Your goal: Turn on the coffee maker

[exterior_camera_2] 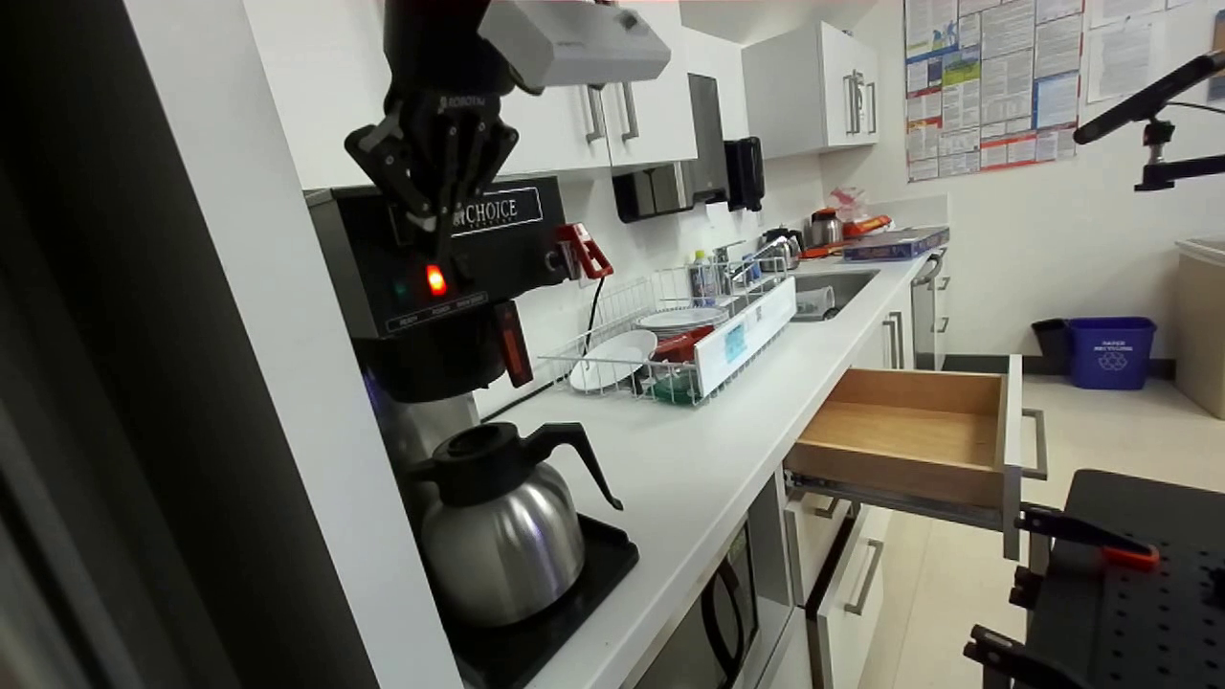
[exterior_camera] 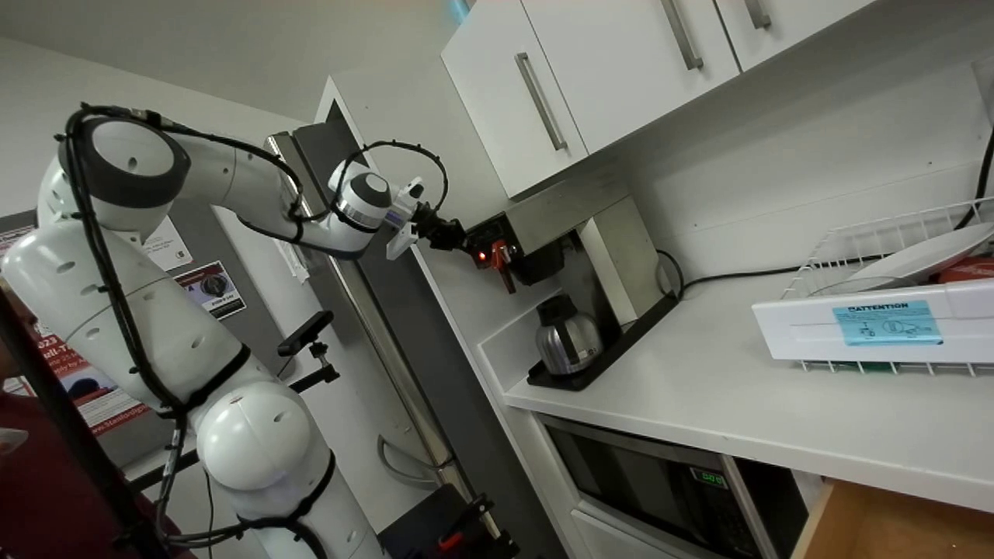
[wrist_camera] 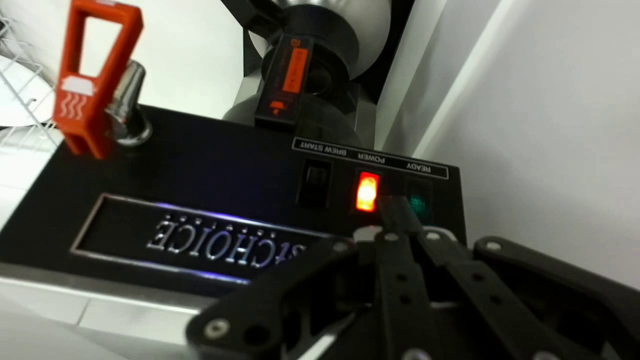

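The coffee maker is black-fronted with steel sides and stands on the counter; it shows in both exterior views (exterior_camera: 559, 217) (exterior_camera_2: 359, 254) and the wrist view (wrist_camera: 225, 165). Its power switch (wrist_camera: 367, 192) glows orange-red, also in an exterior view (exterior_camera_2: 436, 280). Beside it are a dark brew-start switch (wrist_camera: 315, 182) and a dim green ready light (wrist_camera: 419, 205). The steel carafe (exterior_camera_2: 507, 545) with black handle sits below. My gripper (wrist_camera: 400, 215) is shut and empty, its tips at the panel between the power switch and ready light. I cannot tell whether they touch.
A red tap handle (wrist_camera: 97, 90) and a dark handle with an orange label (wrist_camera: 285, 82) stick out from the machine's front. A white wall panel (wrist_camera: 525, 125) stands close beside it. White cabinets (exterior_camera: 528, 93) hang above. A dish rack (exterior_camera_2: 746, 335) and an open drawer (exterior_camera_2: 909, 435) lie farther along.
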